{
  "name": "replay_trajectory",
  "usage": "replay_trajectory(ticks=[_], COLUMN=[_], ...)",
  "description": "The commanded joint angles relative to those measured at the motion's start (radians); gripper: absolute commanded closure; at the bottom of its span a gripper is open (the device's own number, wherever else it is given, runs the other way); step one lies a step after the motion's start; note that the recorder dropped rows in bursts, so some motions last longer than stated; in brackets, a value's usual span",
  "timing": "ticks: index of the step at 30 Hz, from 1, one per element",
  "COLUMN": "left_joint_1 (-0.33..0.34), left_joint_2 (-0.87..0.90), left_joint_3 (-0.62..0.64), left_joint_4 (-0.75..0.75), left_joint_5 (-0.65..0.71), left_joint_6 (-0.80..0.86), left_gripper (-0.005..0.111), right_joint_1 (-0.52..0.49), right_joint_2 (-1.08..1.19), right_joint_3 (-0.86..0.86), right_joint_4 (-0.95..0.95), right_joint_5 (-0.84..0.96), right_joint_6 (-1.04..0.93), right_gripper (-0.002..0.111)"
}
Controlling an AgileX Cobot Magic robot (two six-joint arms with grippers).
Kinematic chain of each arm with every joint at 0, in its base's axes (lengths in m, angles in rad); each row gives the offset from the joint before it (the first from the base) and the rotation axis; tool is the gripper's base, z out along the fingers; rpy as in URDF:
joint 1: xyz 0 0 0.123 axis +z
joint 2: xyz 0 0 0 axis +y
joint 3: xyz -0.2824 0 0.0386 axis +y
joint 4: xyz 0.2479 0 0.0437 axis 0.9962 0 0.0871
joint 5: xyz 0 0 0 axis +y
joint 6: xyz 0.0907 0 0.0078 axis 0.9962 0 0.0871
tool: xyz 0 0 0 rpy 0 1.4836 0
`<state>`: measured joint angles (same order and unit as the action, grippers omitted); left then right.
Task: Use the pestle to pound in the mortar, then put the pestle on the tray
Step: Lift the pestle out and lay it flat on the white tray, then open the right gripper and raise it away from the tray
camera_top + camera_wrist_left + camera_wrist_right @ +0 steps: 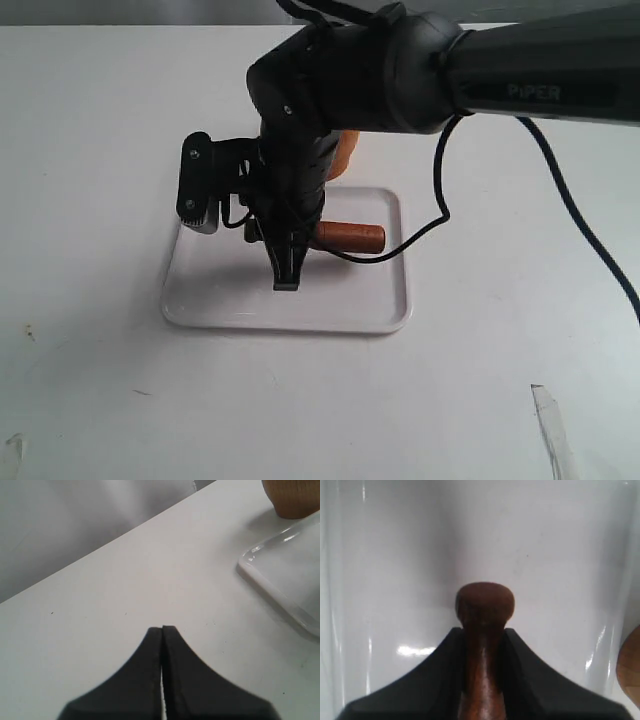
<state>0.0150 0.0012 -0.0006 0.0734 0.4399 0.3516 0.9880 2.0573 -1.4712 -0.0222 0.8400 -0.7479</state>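
Two grippers, only one loaded.

Exterior view: the right gripper (287, 268) reaches down over the tray (300, 322), tips close above its floor. The pestle (352, 237) lies roughly level and sticks out sideways from the jaws, thick end towards the tray's right rim. I cannot tell whether it touches the floor. The mortar (345, 155) stands just behind the tray, mostly hidden by the arm.

Left wrist view: the left gripper (162, 630) has its fingers pressed together with nothing between them. It hangs over the bare table (125, 590) near a tray corner (265, 575). The mortar's foot (295, 502) shows just beyond that corner.

Right wrist view: the fingers clamp the pestle's (482, 650) thin handle just behind the knob, with the glossy tray (395, 555) beneath.

Judged step: setting the pestle down.
- Lower until the full length rests flat before letting go. A drop may make the round club roll or bounce.
- Part the jaws only slightly, then lift straight up so the knob is not dragged.
- Place it near the centre, well off the rim.
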Motion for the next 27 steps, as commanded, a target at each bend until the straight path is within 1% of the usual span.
replay_trajectory(ticks=[1,2,3,4,5,8,13,16,21,27], left_joint_1=[-0.008,-0.008,-0.008,-0.008,-0.008,-0.008,-0.008,-0.008,-0.008,-0.008], left_joint_2=[-0.001,-0.001,-0.001,-0.001,-0.001,-0.001,-0.001,-0.001,-0.001,-0.001], left_joint_3=[0.001,0.001,0.001,0.001,0.001,0.001,0.001,0.001,0.001,0.001], left_joint_4=[-0.007,-0.007,-0.007,-0.007,-0.007,-0.007,-0.007,-0.007,-0.007,-0.007], left_joint_5=[-0.003,-0.003,-0.003,-0.003,-0.003,-0.003,-0.003,-0.003,-0.003,-0.003], left_joint_6=[-0.008,-0.008,-0.008,-0.008,-0.008,-0.008,-0.008,-0.008,-0.008,-0.008], left_gripper=[0.107,0.107,0.107,0.107,0.107,0.107,0.107,0.107,0.107,0.107], right_joint_1=[0.000,0.000,0.000,0.000,0.000,0.000,0.000,0.000,0.000,0.000], right_joint_2=[-0.005,-0.005,-0.005,-0.005,-0.007,-0.017,-0.073,-0.133,-0.245,-0.386], right_joint_3=[-0.008,-0.008,-0.008,-0.008,-0.008,-0.008,-0.008,-0.008,-0.008,-0.008], right_joint_4=[0.007,0.007,0.003,-0.016,-0.033,-0.142,-0.411,-0.508,-0.569,-0.525], right_joint_5=[0.043,0.039,0.035,0.025,0.024,0.024,0.031,0.026,-0.001,-0.001], right_joint_6=[-0.011,-0.011,-0.003,0.020,0.036,0.143,0.422,0.562,0.731,0.737], right_gripper=[0.056,0.042,0.035,0.030,0.030,0.030,0.036,0.039,0.044,0.045])
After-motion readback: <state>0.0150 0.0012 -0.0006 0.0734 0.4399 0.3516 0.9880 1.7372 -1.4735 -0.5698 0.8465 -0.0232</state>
